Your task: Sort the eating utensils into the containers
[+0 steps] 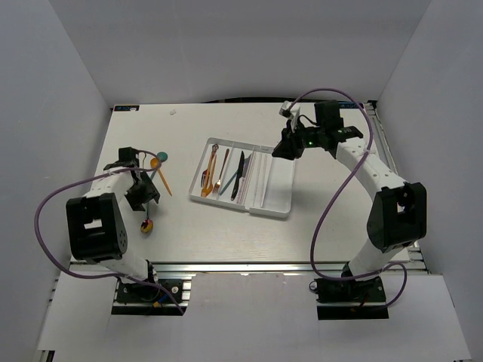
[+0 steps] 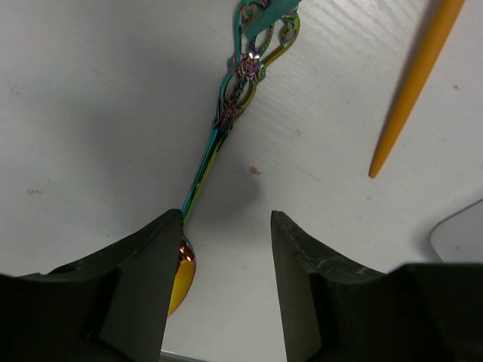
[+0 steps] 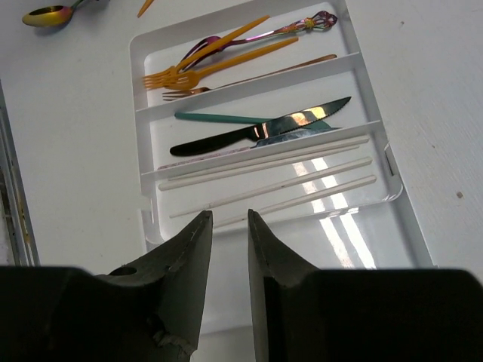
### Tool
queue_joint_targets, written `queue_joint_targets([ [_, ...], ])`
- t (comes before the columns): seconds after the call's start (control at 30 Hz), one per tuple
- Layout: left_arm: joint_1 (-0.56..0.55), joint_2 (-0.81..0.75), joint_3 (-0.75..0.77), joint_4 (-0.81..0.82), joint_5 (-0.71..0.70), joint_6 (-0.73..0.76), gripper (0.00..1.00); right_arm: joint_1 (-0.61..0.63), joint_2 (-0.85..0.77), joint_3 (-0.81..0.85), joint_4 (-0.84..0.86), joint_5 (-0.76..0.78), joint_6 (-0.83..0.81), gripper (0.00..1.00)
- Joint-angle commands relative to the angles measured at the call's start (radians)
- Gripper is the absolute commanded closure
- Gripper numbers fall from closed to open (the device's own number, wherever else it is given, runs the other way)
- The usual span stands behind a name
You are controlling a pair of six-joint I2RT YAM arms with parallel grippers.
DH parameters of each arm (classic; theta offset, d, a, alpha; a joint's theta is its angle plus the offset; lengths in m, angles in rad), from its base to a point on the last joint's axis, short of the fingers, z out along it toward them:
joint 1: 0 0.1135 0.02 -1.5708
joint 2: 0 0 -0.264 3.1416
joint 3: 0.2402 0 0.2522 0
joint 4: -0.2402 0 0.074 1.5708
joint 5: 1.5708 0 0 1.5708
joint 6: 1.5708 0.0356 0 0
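Spoon beside gaping left end effector

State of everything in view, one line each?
left claw: open, empty
right claw: slightly open, empty, over tray
loose iridescent spoon: flat on table, ungripped, bowl by left claw's finger
orange utensil: loose on table, outside tray
tray: holds forks, knives, chopsticks
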Motion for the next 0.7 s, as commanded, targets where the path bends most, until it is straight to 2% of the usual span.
queue_joint_targets([
  [0.0,0.009,0.019,0.034,0.053,0.031,0.049,0.4,-0.022,-0.037,-0.013,-0.031,-0.036,-0.056,0.68],
  [0.3,0.011,0.09,0.039,0.085,0.0,0.104,0.45,-0.057,-0.059,-0.031,-0.027,-0.047,-0.045,0.68],
  [0.67,0.015,0.095,0.04,0.09,-0.012,0.132,0.49,-0.072,-0.09,-0.074,-0.016,-0.056,-0.031,0.68],
])
